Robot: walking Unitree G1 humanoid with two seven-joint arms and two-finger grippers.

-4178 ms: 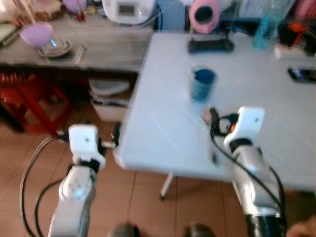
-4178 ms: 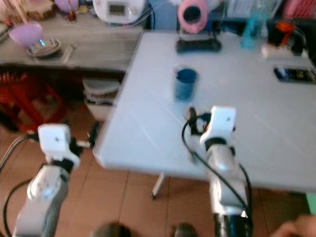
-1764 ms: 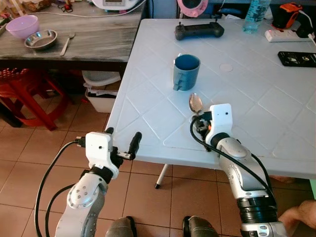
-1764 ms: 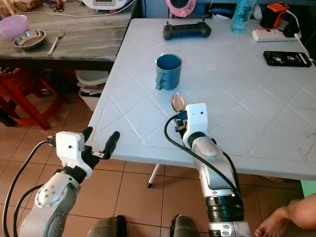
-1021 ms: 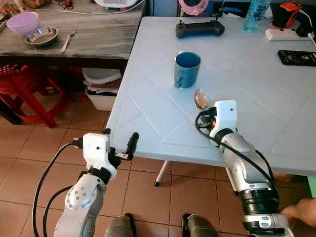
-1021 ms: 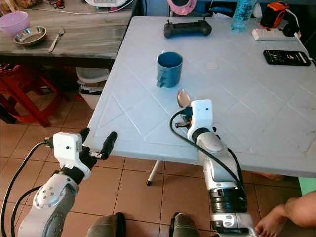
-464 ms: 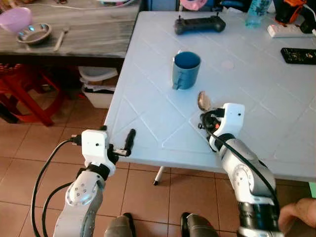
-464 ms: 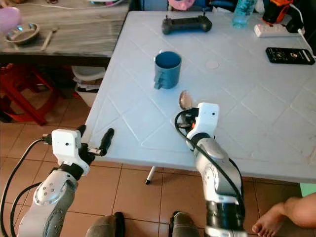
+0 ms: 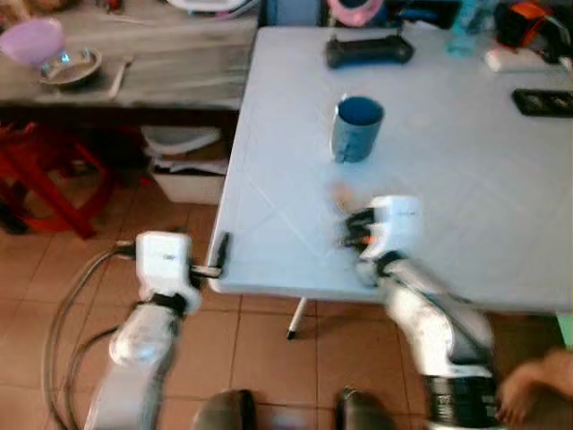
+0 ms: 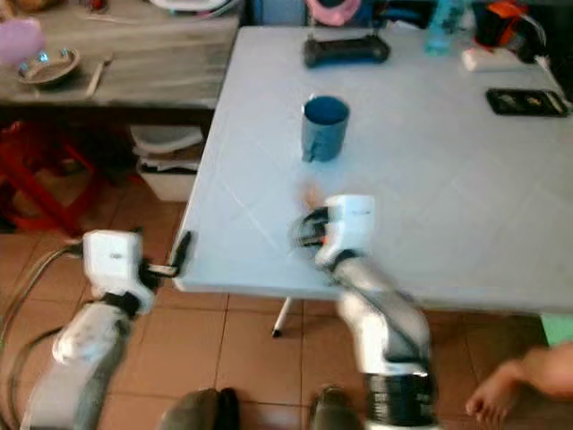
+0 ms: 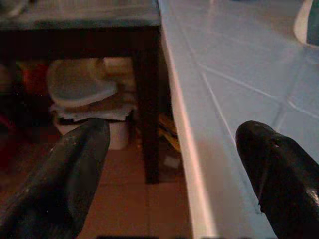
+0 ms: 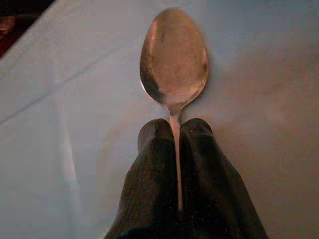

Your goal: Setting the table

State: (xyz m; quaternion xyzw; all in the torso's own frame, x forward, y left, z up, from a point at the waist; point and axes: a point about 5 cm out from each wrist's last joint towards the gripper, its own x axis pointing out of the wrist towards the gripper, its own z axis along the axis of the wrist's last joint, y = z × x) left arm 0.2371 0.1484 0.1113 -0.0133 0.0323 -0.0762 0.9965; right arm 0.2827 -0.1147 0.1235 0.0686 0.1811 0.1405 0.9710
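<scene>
1. From the head cameras, which are blurred, I see the white table (image 9: 466,161) ahead. The blue mug (image 9: 357,128) stands on it, and I use that mug as my landmark. My right gripper (image 9: 351,232) sits over the table, on the near side of the mug and close to the table's front edge. A faint smear just beyond the gripper, between it and the mug, may be the spoon, but the blur stops me from being sure. My left gripper (image 9: 219,253) hangs off the table, near its front left corner, well apart from the mug.

2. Beyond the mug I see a black controller (image 9: 369,50) on the table. Far to the mug's left a grey side table (image 9: 170,63) carries a purple bowl (image 9: 33,39) and a metal bowl (image 9: 70,64).

3. In the left wrist view my left gripper's two black fingers (image 11: 65,169) stand wide apart with nothing between them; the table edge runs between them.

4. In the right wrist view my right gripper's fingers (image 12: 154,174) are pressed together on the handle of the spoon (image 12: 174,57). Its bowl points away from the fingers, face up over the white tabletop; I cannot tell whether it touches the surface.
</scene>
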